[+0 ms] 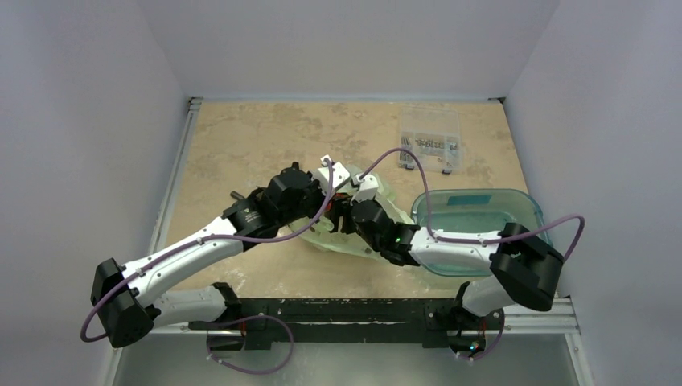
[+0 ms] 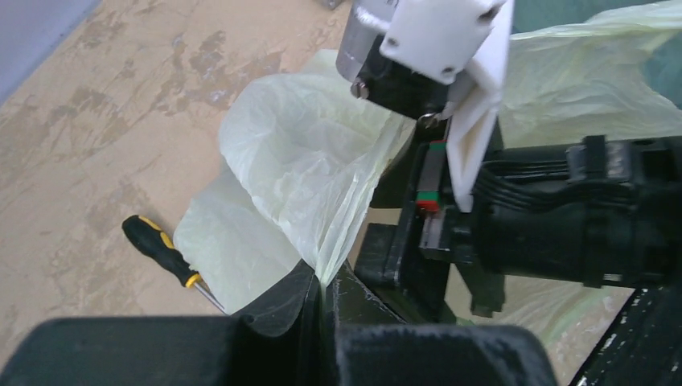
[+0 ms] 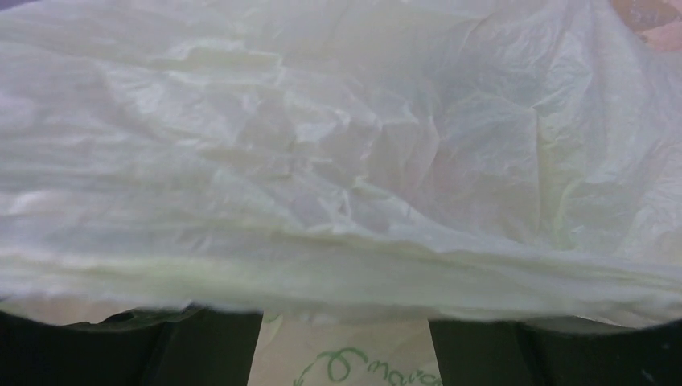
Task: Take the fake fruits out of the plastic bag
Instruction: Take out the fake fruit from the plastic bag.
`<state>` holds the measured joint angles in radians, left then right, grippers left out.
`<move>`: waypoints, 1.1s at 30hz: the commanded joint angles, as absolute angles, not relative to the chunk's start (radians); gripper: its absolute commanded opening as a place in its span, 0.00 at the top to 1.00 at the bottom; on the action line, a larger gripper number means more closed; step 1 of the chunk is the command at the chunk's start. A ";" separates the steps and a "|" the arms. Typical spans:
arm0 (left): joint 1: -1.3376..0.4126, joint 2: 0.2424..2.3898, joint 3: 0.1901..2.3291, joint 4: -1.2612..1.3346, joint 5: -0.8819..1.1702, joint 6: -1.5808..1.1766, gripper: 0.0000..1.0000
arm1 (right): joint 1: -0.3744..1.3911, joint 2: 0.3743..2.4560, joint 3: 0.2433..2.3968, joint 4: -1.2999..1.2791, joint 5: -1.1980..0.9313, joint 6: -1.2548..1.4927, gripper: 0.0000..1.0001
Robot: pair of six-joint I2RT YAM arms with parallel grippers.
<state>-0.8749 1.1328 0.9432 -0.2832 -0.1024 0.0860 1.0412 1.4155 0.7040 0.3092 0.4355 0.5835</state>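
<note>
Now, left claw [image 2: 322, 283]: clamped on a fold of the bag [image 2: 306, 161]. Its wrist view shows the film pinched between the two black fingers and fanning up and away from them.
Why that grip: we judge the pinch is meant to lift one wall of the bag and hold the mouth apart, giving the other arm a way in.
Right claw [image 3: 346, 322]: fingers spread, with nothing clamped between them. Crinkled film drapes across both and fills nearly all of its wrist view.
Why it sits there: it faces the left claw across the bag, very near it. We read this as a reach into the film to find a fruit. We cannot tell whether it is inside the mouth or only beneath a loose layer.
Fruits: none shows in any view. We take them to be under the film, so where they lie relative to either claw is hidden. A faint pinkish tint at the upper right of the right wrist view could be fruit or table.
Bag: mid-table [image 1: 257, 145], between the two claws and just beside the teal tub [image 1: 515, 205].
Screwdriver [image 2: 158, 248]: on the table just beside the bag's left edge, apart from both claws.
Progress: early, we think, since no fruit lies out on the table.
</note>
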 commanded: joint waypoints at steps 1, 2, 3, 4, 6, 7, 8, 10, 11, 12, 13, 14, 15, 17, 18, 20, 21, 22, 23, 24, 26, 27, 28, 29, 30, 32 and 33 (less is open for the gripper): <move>-0.864 1.118 0.938 -0.201 -0.004 0.023 1.00 | 1.026 1.479 0.725 0.474 0.553 0.550 0.30; -0.864 1.119 0.938 -0.199 0.018 0.019 1.00 | 1.015 1.499 0.725 0.497 0.550 0.550 0.29; -0.864 1.117 0.939 -0.198 0.024 0.017 1.00 | 1.005 1.519 0.726 0.520 0.542 0.548 0.29; -0.864 1.115 0.938 -0.197 0.024 0.018 1.00 | 0.995 1.537 0.723 0.545 0.538 0.543 0.29; -0.864 1.114 0.936 -0.197 0.014 0.018 1.00 | 0.976 1.571 0.727 0.591 0.533 0.526 0.26; -0.864 1.115 0.937 -0.198 0.012 0.021 1.00 | 0.968 1.587 0.730 0.608 0.521 0.516 0.24; -0.864 1.115 0.939 -0.200 0.012 0.022 1.00 | 0.959 1.607 0.736 0.621 0.506 0.508 0.23; -0.864 1.116 0.942 -0.201 0.012 0.027 1.00 | 0.948 1.656 0.750 0.644 0.495 0.489 0.22; -0.864 1.117 0.942 -0.200 0.012 0.029 1.00 | 0.945 1.678 0.757 0.648 0.499 0.482 0.20; -0.864 1.118 0.943 -0.202 0.012 0.031 1.00 | 0.940 1.697 0.764 0.654 0.499 0.475 0.18; -0.863 1.119 0.943 -0.204 0.012 0.032 1.00 | 0.936 1.715 0.771 0.666 0.491 0.464 0.17; -0.864 1.121 0.945 -0.205 -0.001 0.031 1.00 | 0.933 1.731 0.777 0.673 0.484 0.454 0.17; -0.864 1.124 0.947 -0.207 -0.004 0.032 1.00 | 0.931 1.745 0.785 0.679 0.482 0.444 0.17; -0.864 1.129 0.950 -0.211 0.012 0.032 1.00 | 0.929 1.771 0.806 0.680 0.481 0.428 0.17; -0.864 1.132 0.951 -0.213 0.019 0.032 1.00 | 0.929 1.784 0.811 0.685 0.484 0.423 0.18; -0.864 1.133 0.951 -0.216 0.018 0.034 1.00 | 0.927 1.803 0.818 0.697 0.492 0.415 0.26; -0.864 1.133 0.951 -0.216 0.015 0.036 1.00 | 0.927 1.808 0.820 0.693 0.497 0.414 0.33; -0.864 1.134 0.951 -0.217 0.011 0.037 1.00 | 0.927 1.811 0.819 0.690 0.505 0.413 0.38; -0.864 1.134 0.951 -0.218 0.008 0.038 1.00 | 0.927 1.812 0.815 0.690 0.513 0.411 0.44; -0.864 1.135 0.951 -0.218 0.005 0.038 1.00 | 0.927 1.810 0.811 0.695 0.518 0.407 0.51; -0.864 1.136 0.951 -0.219 0.003 0.039 1.00 | 0.926 1.809 0.808 0.690 0.522 0.395 0.63; -0.864 1.136 0.952 -0.218 0.004 0.040 1.00 | 0.927 1.805 0.807 0.683 0.520 0.391 0.69; -0.865 1.136 0.953 -0.221 0.003 0.041 1.00 | 0.927 1.798 0.800 0.680 0.518 0.387 0.73; -0.864 1.134 0.954 -0.222 0.004 0.041 1.00 | 0.927 1.784 0.792 0.673 0.516 0.388 0.76; -0.865 1.133 0.955 -0.223 0.004 0.042 1.00 | 0.927 1.765 0.778 0.667 0.515 0.394 0.78; -0.864 1.132 0.954 -0.223 -0.025 0.044 1.00 | 0.927 1.715 0.741 0.666 0.505 0.396 0.81; -0.864 1.132 0.954 -0.223 -0.030 0.044 1.00 | 0.927 1.687 0.721 0.667 0.489 0.400 0.83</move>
<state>-0.8604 1.1351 0.9394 -0.2523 -0.0139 0.0448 0.9291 1.7973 0.7700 0.6426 0.4873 0.4091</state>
